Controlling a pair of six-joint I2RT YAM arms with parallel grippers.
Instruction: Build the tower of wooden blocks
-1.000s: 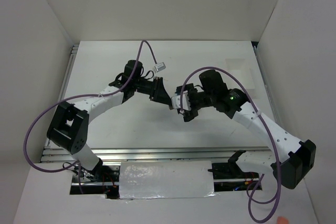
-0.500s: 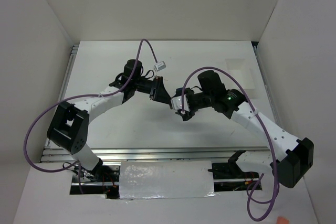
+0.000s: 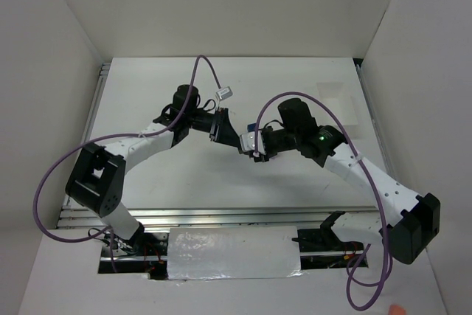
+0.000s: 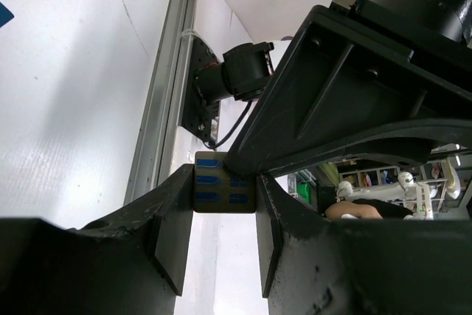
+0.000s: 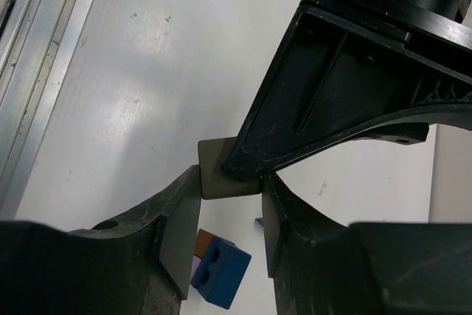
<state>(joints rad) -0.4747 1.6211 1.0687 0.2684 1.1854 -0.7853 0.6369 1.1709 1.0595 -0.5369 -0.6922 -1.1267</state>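
Note:
A small grey block (image 5: 215, 175) hangs in the air between both grippers. In the left wrist view its face (image 4: 221, 191) is olive-grey with blue marks. My left gripper (image 4: 225, 176) (image 3: 233, 138) is shut on it. My right gripper (image 5: 230, 176) (image 3: 249, 147) has both jaws against the same block from the other side. On the table below, the right wrist view shows the wood block tower (image 5: 220, 269): a blue block lies tilted on a brown-orange and a lavender piece. In the top view the tower is hidden under the grippers.
A faint white rectangular tray (image 3: 336, 97) lies at the back right of the white table (image 3: 162, 175). A small blue piece (image 3: 253, 122) shows just behind the grippers. A metal rail (image 3: 96, 108) runs along the table's left edge. White walls stand on three sides.
My right gripper has moved slightly left to meet the left gripper and now has its jaws round the grey block. The left gripper has stayed nearly still.

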